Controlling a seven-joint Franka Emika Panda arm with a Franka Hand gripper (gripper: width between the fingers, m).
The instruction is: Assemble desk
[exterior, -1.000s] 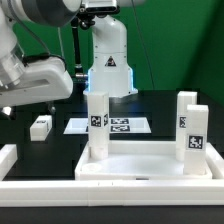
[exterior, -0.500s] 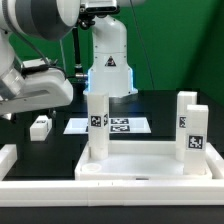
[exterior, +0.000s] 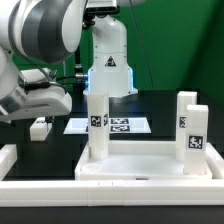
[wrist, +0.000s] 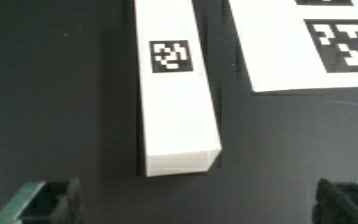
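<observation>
Up front in the exterior view, the desk top (exterior: 150, 165) lay flat on the black table (exterior: 160, 105), a wide white tray with a raised rim. Three legs stood upright on it: one leg (exterior: 97, 125) toward the exterior view's left and two legs (exterior: 190, 128) toward the right, each showing a square tag. Behind them the marker board (exterior: 115, 125) lay flat on the table. A loose leg (exterior: 40, 127) (wrist: 179, 85) lay on its side, well apart from the tray. The gripper (wrist: 202, 200) hung above that loose leg with jaws spread wide, grasping nothing; its dark fingertips (wrist: 43, 200) flanked bare table.
</observation>
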